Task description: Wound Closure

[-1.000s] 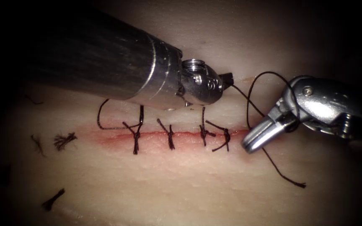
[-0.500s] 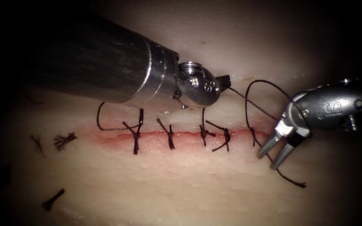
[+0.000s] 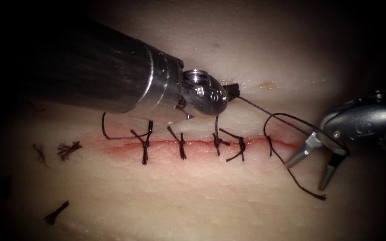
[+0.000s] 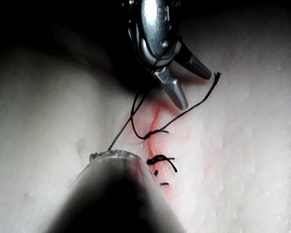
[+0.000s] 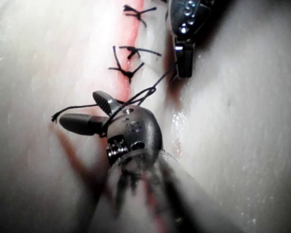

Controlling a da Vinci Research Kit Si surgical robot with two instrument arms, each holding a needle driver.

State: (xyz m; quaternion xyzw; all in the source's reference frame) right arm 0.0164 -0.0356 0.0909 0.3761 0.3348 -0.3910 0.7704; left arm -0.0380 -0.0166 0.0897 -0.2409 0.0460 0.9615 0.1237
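So my left tool (image 3: 234,90) comes in from the upper left of the endoscope frame, jaws clamped together on the thread (image 3: 264,109) just above the cut (image 3: 202,143). From there the thread runs taut down and to the right, loops around the right tool's wrist, crosses the cut at the right end and trails off with a loose tail (image 3: 311,193) pointing to the lower right. My right tool (image 3: 311,165) sits at the right edge, jaws spread apart and pointing down-left, gripping nothing, with the thread draped over it. The cut's long axis runs left-right across the tissue (image 3: 211,201), with four tied stitches (image 3: 182,143) on it. Can't spot the needle. A few cut ends of thread (image 3: 68,149) lie at lower left.
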